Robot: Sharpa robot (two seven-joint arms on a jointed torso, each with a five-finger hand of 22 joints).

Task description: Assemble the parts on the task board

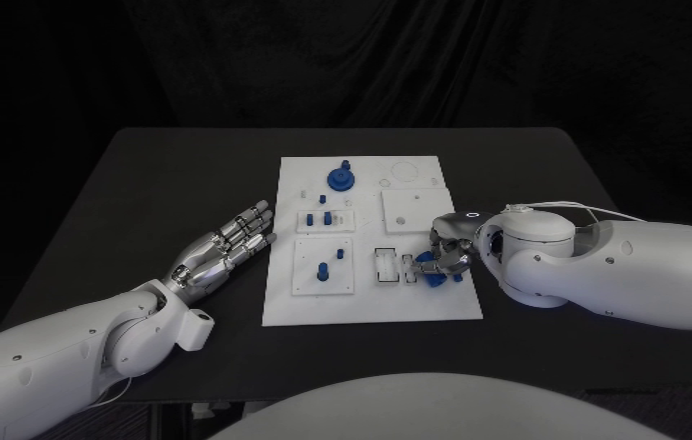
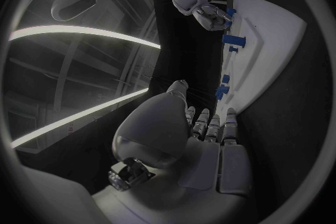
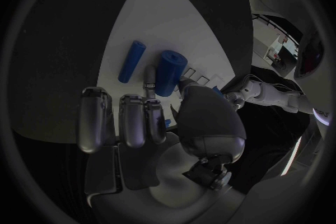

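The white task board (image 1: pixel 368 295) lies mid-table with small blue parts on it. A blue round part with a peg (image 1: pixel 340 178) stands near its far edge, and small blue pegs (image 1: pixel 327 220) sit in the middle plates. At the board's front right, my right hand (image 1: pixel 449 256) has a finger and thumb on either side of a thick blue cylinder (image 3: pixel 168 71); its other fingers are curled in. A thin blue cylinder (image 3: pixel 131 61) lies on the board just beside it. My left hand (image 1: pixel 224 250) is held above the table left of the board, fingers straight and apart, holding nothing.
The black table (image 1: pixel 173 180) runs wide on both sides of the board. White square plates (image 1: pixel 411 207) and a slotted holder (image 1: pixel 387 265) are fixed on the board. In the left wrist view the board (image 2: pixel 269 39) lies beyond my fingers (image 2: pixel 210 126).
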